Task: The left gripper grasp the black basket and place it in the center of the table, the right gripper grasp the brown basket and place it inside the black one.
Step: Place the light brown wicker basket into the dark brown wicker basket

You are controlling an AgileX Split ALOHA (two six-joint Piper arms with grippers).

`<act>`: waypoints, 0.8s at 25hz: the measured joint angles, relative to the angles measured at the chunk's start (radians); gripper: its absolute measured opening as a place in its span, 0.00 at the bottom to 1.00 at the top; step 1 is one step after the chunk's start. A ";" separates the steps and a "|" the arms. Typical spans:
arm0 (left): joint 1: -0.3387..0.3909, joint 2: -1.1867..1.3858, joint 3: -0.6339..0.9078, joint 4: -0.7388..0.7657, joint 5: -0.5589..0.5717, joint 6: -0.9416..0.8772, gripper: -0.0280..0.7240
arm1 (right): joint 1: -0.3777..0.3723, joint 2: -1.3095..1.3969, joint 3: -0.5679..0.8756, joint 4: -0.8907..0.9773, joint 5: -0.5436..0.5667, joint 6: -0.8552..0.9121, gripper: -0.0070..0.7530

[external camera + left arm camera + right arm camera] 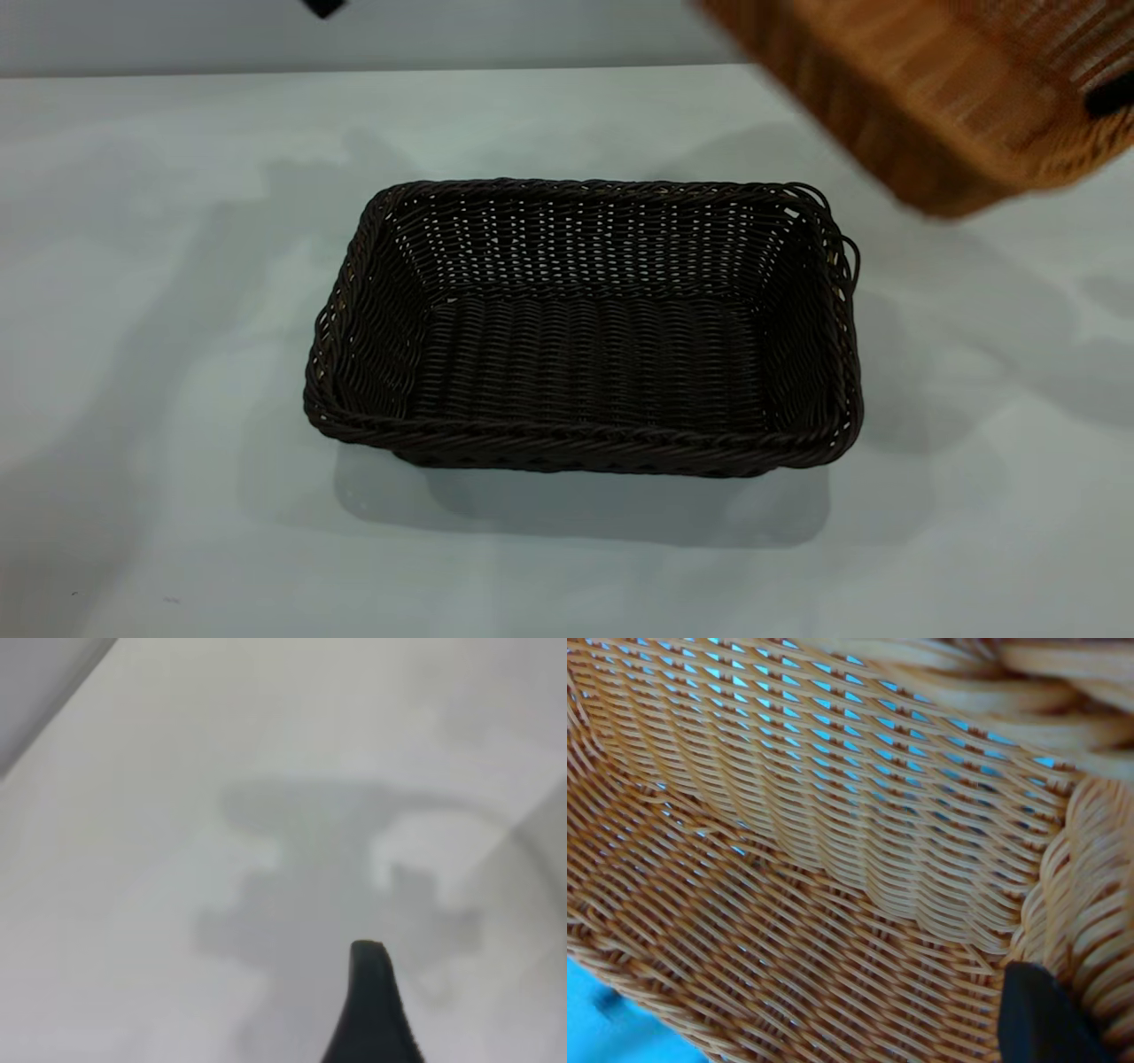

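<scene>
- The black basket (585, 328) sits upright near the middle of the table (159, 354), its long sides running left to right and its opening facing up.
- Loose looped strands stick out at its right short end; the braided rim runs all the way round, and nothing lies inside it.
- The brown basket (930, 97) hangs in the air at the far right, tilted, clear of the table and up and to the right of the black basket, not touching it.
- A dark piece at the far right edge of the exterior view, against the brown basket's wall, is the right hand (1112, 96); it carries this basket.
- In the right wrist view the woven inside of the brown basket (797, 859) fills the picture, and one dark fingertip (1041, 1019) lies against the wall just below the braided rim. The hand is pinching that wall.
- The left hand is off to the side, above bare table (177, 815); the left wrist view shows only one dark fingertip (372, 1010) over its own shadow, holding nothing. Whether this hand is spread or pressed together, I cannot tell.
</scene>
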 joint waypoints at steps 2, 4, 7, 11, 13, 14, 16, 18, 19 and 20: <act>0.026 0.000 0.000 -0.034 0.000 -0.003 0.68 | 0.069 -0.026 0.000 -0.076 0.002 0.056 0.09; 0.039 0.000 0.000 -0.042 0.000 -0.003 0.68 | 0.143 -0.040 0.000 -0.136 0.008 0.099 0.09; 0.044 0.000 0.000 -0.045 0.000 -0.005 0.68 | 0.270 -0.040 0.000 -0.227 -0.006 0.163 0.09; 0.044 0.000 0.000 -0.053 0.000 -0.005 0.68 | 0.408 -0.040 -0.013 -0.289 -0.066 0.209 0.09; 0.044 0.000 0.000 -0.054 0.000 -0.005 0.68 | 0.467 -0.040 -0.027 -0.291 -0.082 0.225 0.09; 0.044 0.000 0.000 -0.054 0.000 -0.005 0.68 | 0.492 -0.040 -0.036 -0.291 -0.092 0.231 0.09; 0.044 0.000 0.000 -0.054 0.001 -0.005 0.68 | 0.528 -0.040 -0.055 -0.291 -0.111 0.238 0.09; 0.044 0.000 0.000 -0.054 0.003 -0.005 0.68 | 0.553 -0.034 -0.075 -0.293 -0.128 0.242 0.09; 0.044 0.000 0.000 -0.054 0.003 -0.005 0.68 | 0.560 -0.028 -0.083 -0.296 -0.133 0.243 0.09; 0.044 0.000 0.000 -0.054 0.003 -0.005 0.68 | 0.565 -0.015 -0.093 -0.302 -0.136 0.243 0.09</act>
